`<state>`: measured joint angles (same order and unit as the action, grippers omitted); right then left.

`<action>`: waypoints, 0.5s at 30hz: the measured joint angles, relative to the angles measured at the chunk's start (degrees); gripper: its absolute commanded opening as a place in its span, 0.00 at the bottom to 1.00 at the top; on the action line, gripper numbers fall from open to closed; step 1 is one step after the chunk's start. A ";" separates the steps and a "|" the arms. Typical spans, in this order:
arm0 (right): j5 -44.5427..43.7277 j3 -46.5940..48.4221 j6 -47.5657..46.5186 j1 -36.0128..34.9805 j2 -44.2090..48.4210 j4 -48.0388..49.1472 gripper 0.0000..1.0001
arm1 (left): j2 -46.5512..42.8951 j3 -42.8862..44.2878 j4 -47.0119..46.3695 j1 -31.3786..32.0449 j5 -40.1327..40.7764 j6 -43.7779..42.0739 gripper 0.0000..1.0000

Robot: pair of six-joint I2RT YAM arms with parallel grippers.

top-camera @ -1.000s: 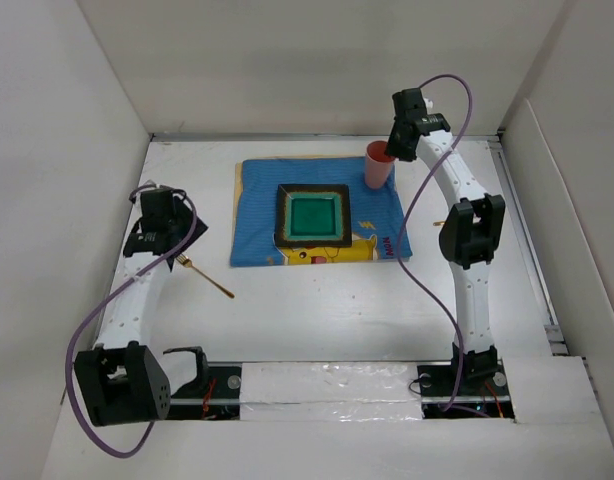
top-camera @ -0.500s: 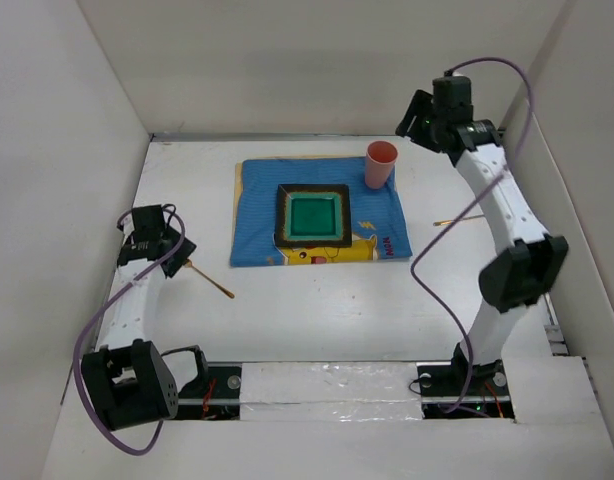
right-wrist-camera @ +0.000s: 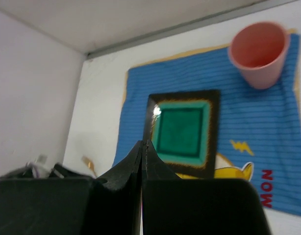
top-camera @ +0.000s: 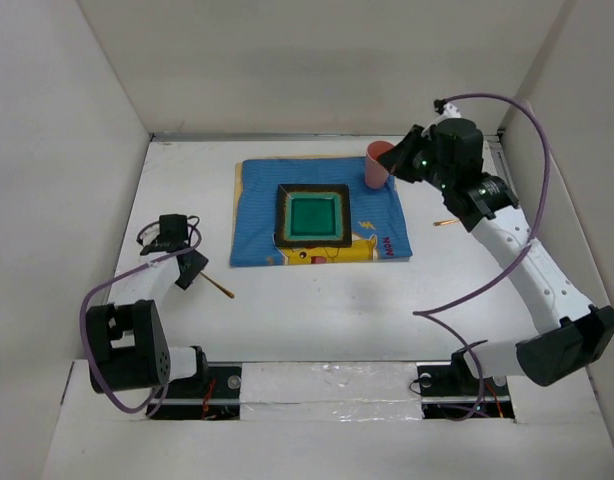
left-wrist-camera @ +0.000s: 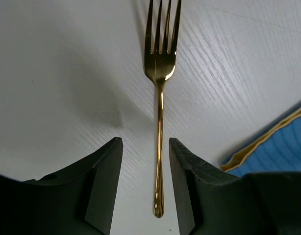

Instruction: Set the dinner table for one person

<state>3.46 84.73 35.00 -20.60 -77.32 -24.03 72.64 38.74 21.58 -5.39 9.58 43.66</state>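
The white dinner table [top-camera: 317, 310] bears a blue cartoon-print mat [top-camera: 257, 215]. On the mat are a square green plate with a dark rim [top-camera: 312, 215] and an upright pink cup [top-camera: 378, 166]. A gold fork [top-camera: 220, 289] lies on the table left of the mat. My left gripper [top-camera: 190, 268] is low over it and open. In the left wrist view the fork handle [left-wrist-camera: 159, 161] lies between the fingers [left-wrist-camera: 105, 181] without touching them. My right gripper [top-camera: 405, 166] is shut and empty, raised beside the cup. Its view shows the cup [right-wrist-camera: 260, 53] and the plate [right-wrist-camera: 182, 131].
A thin gold utensil [top-camera: 446, 221] lies on the table right of the mat, under the right arm; I cannot tell its kind. White walls enclose the table on the left, back and right. The mat's corner [left-wrist-camera: 283, 149] is near the left gripper.
My right gripper has risen beside the cup, shut. My left gripper has come down, and now straddles the fork handle.
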 measured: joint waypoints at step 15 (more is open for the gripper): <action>3.26 -7.65 0.09 -7.34 2.23 0.07 0.00 | 8.92 1.55 -6.01 0.59 2.56 -0.33 0.12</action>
<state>6.72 77.08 35.09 -27.94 -75.09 -23.97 81.56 40.29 15.57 -4.80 12.14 43.33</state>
